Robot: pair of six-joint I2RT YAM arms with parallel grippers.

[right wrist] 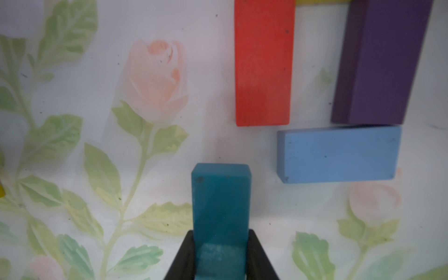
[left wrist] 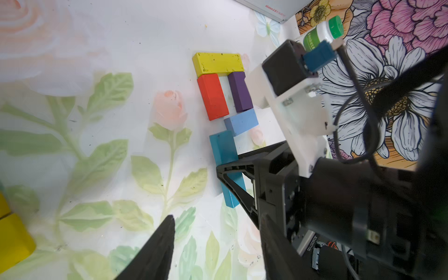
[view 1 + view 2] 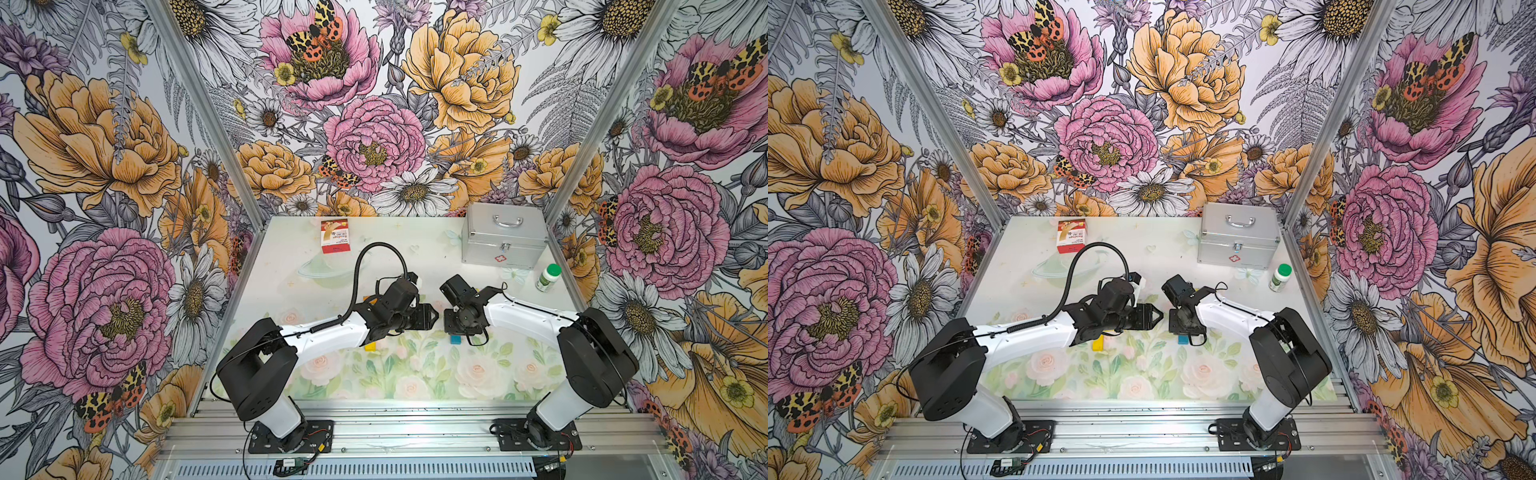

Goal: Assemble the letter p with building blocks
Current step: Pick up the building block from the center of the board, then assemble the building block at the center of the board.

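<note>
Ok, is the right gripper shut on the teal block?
Shut on it: right gripper pinches both sides of the teal block, right wrist view.

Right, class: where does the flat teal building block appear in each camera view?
In a top view: only one end of the flat teal painted block shows, below and right of centre.
In a top view: likewise just an end, below centre.
Left wrist: next to the light blue rectangular block, partly covered.
Right wrist: clamped in the right pincer, close to the lens.
Shared landmark: that right pincer, on the block in every view.
</note>
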